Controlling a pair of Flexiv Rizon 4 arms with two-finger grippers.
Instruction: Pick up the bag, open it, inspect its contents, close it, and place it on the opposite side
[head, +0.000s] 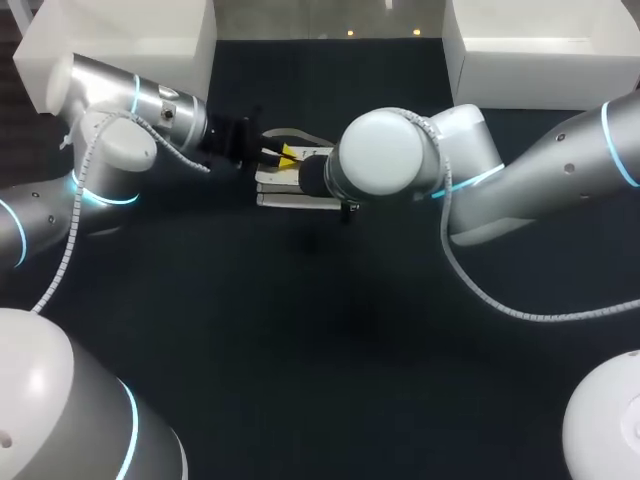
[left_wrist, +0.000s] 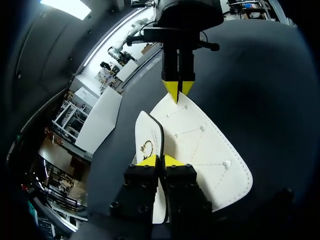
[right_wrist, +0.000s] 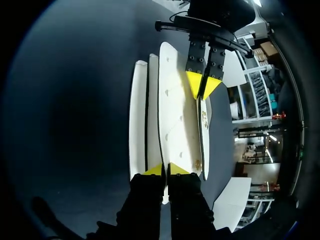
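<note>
White quilted handbag (left_wrist: 200, 145) near the middle of the table's (head: 300, 350) far edge. Its 2 ends are each pinched by closed fingers: left gripper (left_wrist: 160, 161), right gripper (right_wrist: 166, 169). To open it cleanly, one end should probably stay anchored while the other peels slowly.

- A dark, matte table (head: 330, 380) spreads across the whole scene, evenly lit from above
- One white box (head: 120, 35) stands at its far left corner
- A second white box (head: 540, 40), open on top, stands at the far right corner, well apart from the first
</note>
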